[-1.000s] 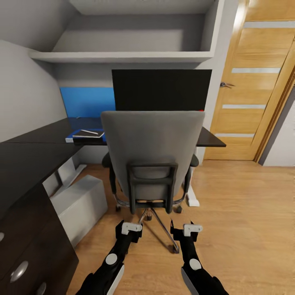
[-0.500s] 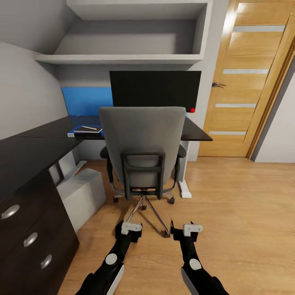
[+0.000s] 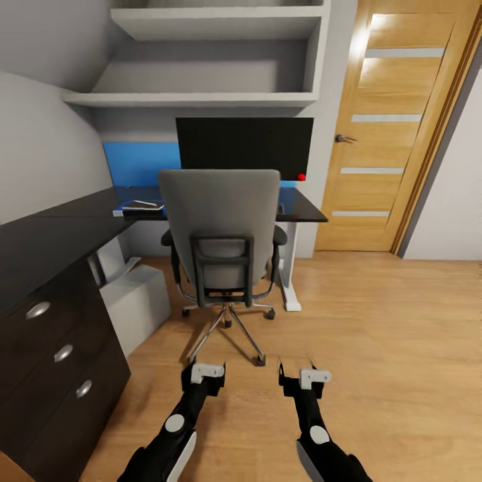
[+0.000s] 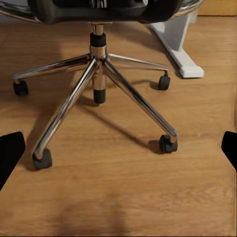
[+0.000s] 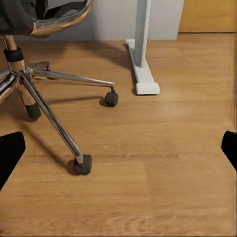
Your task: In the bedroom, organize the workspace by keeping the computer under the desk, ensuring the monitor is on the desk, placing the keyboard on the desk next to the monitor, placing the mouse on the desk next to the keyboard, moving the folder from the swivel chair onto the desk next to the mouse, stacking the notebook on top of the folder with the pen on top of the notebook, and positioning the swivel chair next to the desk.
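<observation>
Head view, left to right: desk with computer beneath, folder (notebook and pen stacked on it), chair tucked before the monitor. Left gripper and right gripper hang spread, empty.

Both arms reach forward side by side, held low. The left hand is parted and carries nothing; the right hand is the same, fingers spread, level with its partner.
</observation>
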Robot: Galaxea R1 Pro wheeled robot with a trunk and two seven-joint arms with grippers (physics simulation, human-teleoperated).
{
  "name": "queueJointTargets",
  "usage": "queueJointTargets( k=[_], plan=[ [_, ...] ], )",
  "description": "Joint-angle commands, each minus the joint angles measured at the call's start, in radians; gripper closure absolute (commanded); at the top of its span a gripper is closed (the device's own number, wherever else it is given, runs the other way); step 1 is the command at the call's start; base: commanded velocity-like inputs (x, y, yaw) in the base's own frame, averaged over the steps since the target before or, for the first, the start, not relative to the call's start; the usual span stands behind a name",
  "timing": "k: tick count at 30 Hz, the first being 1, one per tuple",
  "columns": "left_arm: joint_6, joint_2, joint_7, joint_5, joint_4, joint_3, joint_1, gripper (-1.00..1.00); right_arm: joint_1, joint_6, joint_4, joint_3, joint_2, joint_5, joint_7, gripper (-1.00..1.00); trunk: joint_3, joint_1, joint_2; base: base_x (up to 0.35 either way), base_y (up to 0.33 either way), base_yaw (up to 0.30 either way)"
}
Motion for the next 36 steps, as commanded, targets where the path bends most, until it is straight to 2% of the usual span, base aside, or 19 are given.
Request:
queueJointTargets(
  k=[1,2,3,8,16,20,22,23,28,32,36],
  plan=[
    [-0.003,0.004,0.008,0.013,0.000,-0.005,-0.001,-1.00,-0.001,-0.003,0.006,0.008,-0.001,-0.006,-0.008,-1.00,-0.001,-0.001,0.000,-0.300,-0.135,0.000],
    [-0.003,0.010,0.007,0.037,0.000,-0.005,-0.001,-1.00,-0.001,-0.003,0.013,0.008,-0.001,-0.005,-0.008,-1.00,-0.001,-0.001,0.000,-0.300,-0.135,0.000],
    [-0.003,0.013,0.007,0.046,0.000,-0.005,-0.001,-1.00,-0.001,-0.003,0.016,0.008,-0.001,-0.005,-0.008,-1.00,-0.001,-0.001,0.000,-0.299,-0.135,0.000],
    [-0.003,0.030,0.006,0.070,0.000,-0.005,-0.001,-1.00,-0.001,-0.003,0.024,0.009,0.000,-0.004,-0.008,-1.00,-0.001,-0.001,0.000,-0.299,-0.135,0.000],
    [-0.003,0.111,0.009,0.098,-0.001,-0.004,0.000,-1.00,-0.001,-0.001,0.027,0.007,0.001,-0.005,-0.008,-1.00,-0.001,-0.001,0.000,-0.297,-0.135,0.000],
    [-0.003,0.132,0.009,0.149,0.001,-0.003,0.000,-1.00,-0.001,0.001,0.030,0.007,0.001,-0.005,-0.008,-1.00,-0.001,-0.001,0.000,-0.287,-0.135,0.000],
    [-0.003,0.142,0.008,0.182,0.007,-0.003,0.000,-1.00,-0.001,0.001,0.035,0.007,0.001,-0.005,-0.008,-1.00,-0.001,-0.001,0.000,-0.284,-0.135,0.000],
    [-0.003,0.154,0.007,0.212,0.022,-0.004,0.000,-1.00,-0.001,0.000,0.041,0.008,0.001,-0.005,-0.008,-1.00,-0.001,-0.001,0.000,-0.276,-0.135,0.000],
    [-0.004,0.170,0.003,0.257,0.073,-0.004,0.000,-1.00,-0.001,-0.002,0.079,0.009,0.000,-0.005,-0.007,-1.00,-0.001,-0.001,0.000,-0.249,-0.136,0.000],
    [-0.009,0.175,0.001,0.271,0.119,-0.005,0.000,-1.00,-0.001,-0.003,0.113,0.009,0.000,-0.006,-0.007,-1.00,-0.001,-0.001,0.000,-0.178,-0.115,0.000],
    [-0.048,0.175,0.002,0.277,0.171,-0.005,0.000,-1.00,-0.001,-0.003,0.135,0.009,-0.001,-0.005,-0.007,-1.00,-0.001,-0.001,0.000,-0.063,-0.042,0.000]
  ],
)
